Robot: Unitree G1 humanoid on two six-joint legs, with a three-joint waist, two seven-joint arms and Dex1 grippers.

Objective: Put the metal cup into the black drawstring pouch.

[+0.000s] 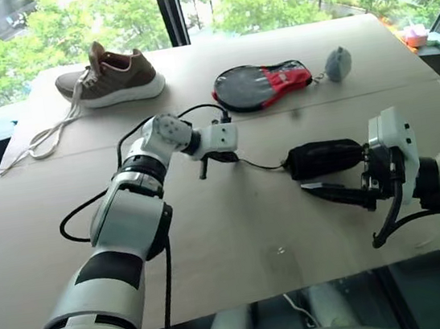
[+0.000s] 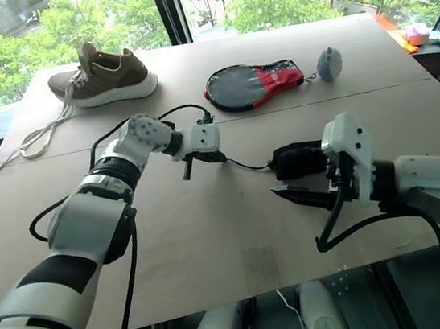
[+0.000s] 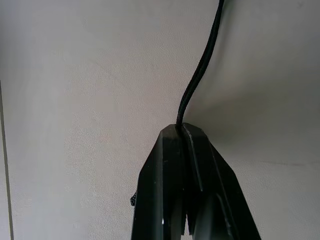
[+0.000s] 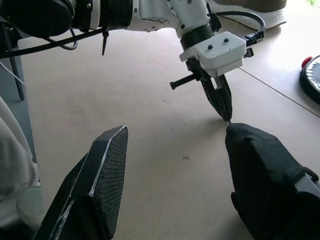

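Our right tool (image 1: 339, 191) spreads apart with the black drawstring pouch (image 1: 323, 157) over one finger; our left tool (image 4: 223, 107) pinches together on its cord (image 3: 197, 75) above the worktop (image 1: 237, 235).

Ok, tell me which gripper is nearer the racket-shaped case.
Left. The left gripper, shut on the pouch's cord, sits just in front of the racket-shaped case; the right gripper is farther away.

Soft plain black fabric pouch (image 1: 322, 157); beige table (image 1: 237, 235); far left, brown knit shoe (image 1: 111, 75), white sole; far right, black-and-red racket case (image 1: 262, 84), grey fuzzy ball (image 1: 337, 64).
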